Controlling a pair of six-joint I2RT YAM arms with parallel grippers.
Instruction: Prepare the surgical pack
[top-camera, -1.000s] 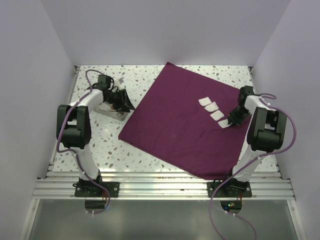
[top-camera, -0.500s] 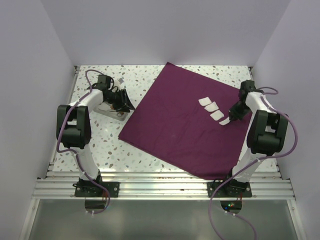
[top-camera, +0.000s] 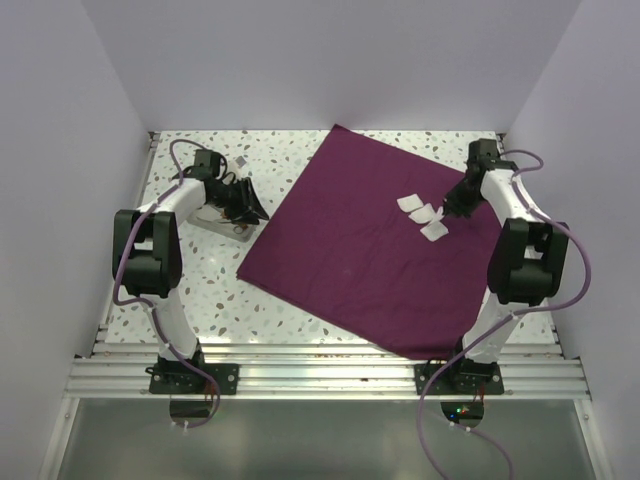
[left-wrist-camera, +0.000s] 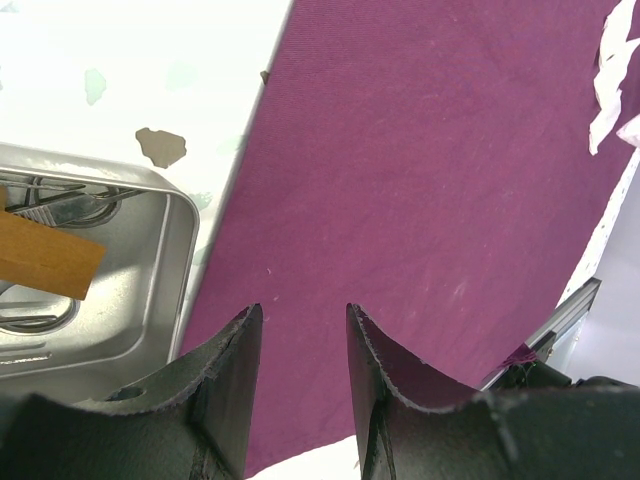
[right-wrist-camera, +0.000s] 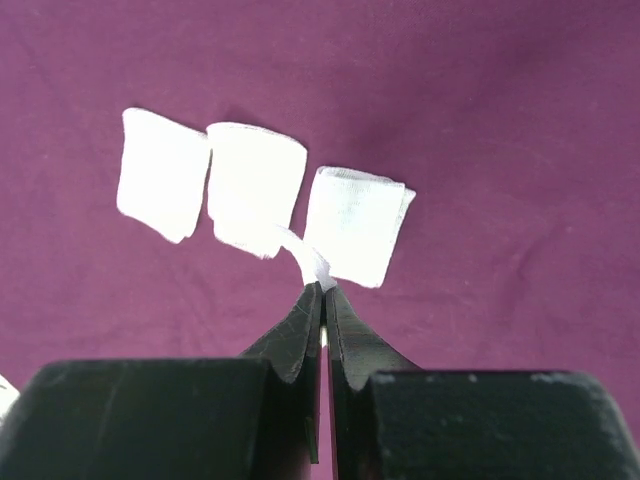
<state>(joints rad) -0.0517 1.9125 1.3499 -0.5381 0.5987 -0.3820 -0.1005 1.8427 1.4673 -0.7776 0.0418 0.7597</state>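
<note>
Where the plum-purple cloth (top-camera: 340, 260) is spread flat as a tilted square over the speckled table (top-camera: 215, 285), three white gauze squares (right-wrist-camera: 252, 185) are laid side by side on its far right part, each overlapping or touching the next. The right gripper (right-wrist-camera: 322, 292) is held just beside the row, its jaws pressed together on a thin twist of gauze (right-wrist-camera: 312, 262) — that twist belongs to none of the three squares but is a separate piece. The twist is seen hanging from the jaws above the middle and the right-hand square. At the cloth's left edge a small metal tray (left-wrist-camera: 178, 290) is set on the bare table just beside the cloth. Ring-handled instruments (left-wrist-camera: 60, 195) and a flat brown strip (left-wrist-camera: 45, 262) are seen lying in it. The left gripper (left-wrist-camera: 300, 325) is poised over the cloth's left border by the tray — its jaws are parted, and nothing is held between them.
</note>
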